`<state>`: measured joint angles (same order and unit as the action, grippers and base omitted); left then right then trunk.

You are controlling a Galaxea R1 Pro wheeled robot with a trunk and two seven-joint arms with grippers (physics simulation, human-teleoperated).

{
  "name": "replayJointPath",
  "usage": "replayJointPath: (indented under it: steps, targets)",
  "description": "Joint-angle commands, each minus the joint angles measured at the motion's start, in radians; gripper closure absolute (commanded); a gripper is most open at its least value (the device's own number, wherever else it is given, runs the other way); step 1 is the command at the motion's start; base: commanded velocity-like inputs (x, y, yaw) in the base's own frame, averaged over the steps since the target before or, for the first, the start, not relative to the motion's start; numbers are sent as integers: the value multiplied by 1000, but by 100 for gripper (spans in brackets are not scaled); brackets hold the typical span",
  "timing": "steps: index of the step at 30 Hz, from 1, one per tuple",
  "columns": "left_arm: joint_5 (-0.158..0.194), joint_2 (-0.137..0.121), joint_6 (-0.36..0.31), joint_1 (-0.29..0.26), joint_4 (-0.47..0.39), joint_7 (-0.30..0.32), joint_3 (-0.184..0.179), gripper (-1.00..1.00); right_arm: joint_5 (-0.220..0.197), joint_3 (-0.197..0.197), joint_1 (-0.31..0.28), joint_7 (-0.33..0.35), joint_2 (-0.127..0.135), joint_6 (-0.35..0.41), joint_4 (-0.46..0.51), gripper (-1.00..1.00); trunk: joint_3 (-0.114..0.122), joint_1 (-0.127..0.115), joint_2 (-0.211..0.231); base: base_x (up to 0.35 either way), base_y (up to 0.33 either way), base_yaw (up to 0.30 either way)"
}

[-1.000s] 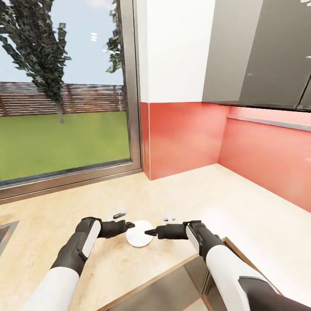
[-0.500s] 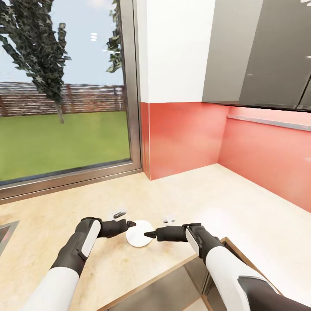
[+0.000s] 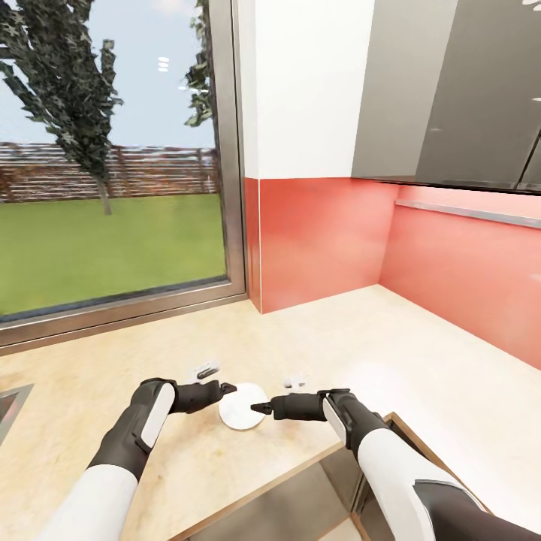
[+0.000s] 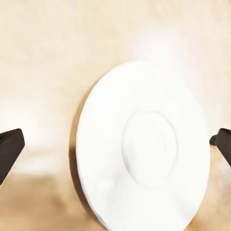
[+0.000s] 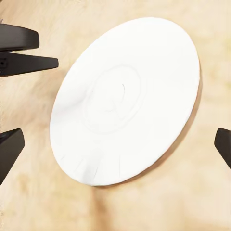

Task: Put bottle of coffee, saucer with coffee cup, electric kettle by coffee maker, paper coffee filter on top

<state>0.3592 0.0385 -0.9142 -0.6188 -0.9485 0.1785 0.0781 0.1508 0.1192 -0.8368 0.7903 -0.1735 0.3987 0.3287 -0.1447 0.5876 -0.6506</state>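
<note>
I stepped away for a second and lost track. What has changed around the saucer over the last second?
The right hand crept slightly toward the saucer from its right; its tips now reach the rim. Nothing was gripped or released. The left hand stays at the saucer's left edge, both hands are open, and the saucer lies flat on the counter where it was.

Window [image 3: 113, 188] left — red backsplash [image 3: 323, 233], grey cabinets [image 3: 458, 90].

Beige countertop [image 3: 421, 353], red backsplash [image 3: 323, 240], grey wall cabinets [image 3: 458, 90], big window [image 3: 113, 150] onto lawn.
</note>
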Motion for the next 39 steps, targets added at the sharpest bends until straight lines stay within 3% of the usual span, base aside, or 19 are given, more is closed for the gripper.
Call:
replayJointPath:
  steps: [1, 6, 15, 39]
  targets:
    - [-8, 1, 6, -1, 0, 9, 5, -100, 15, 5, 0, 5, -1, 11, -2, -100, -2, 0, -1, 0, 0, 0]
    - [-2, -1, 37, 2, 38, 13, 8, -100, 15, 5, -1, 4, -1, 11, -7, -100, -2, 0, -1, 0, 0, 0]
    - [38, -10, 70, 2, 97, 122, 6, -100, 15, 5, -1, 4, -1, 11, -8, -100, -2, 0, -1, 0, 0, 0]
    - [41, -2, 77, 2, 98, 130, 4, -100, 15, 5, 0, 4, -1, 8, -30, -100, -2, 0, -1, 16, 0, 0]
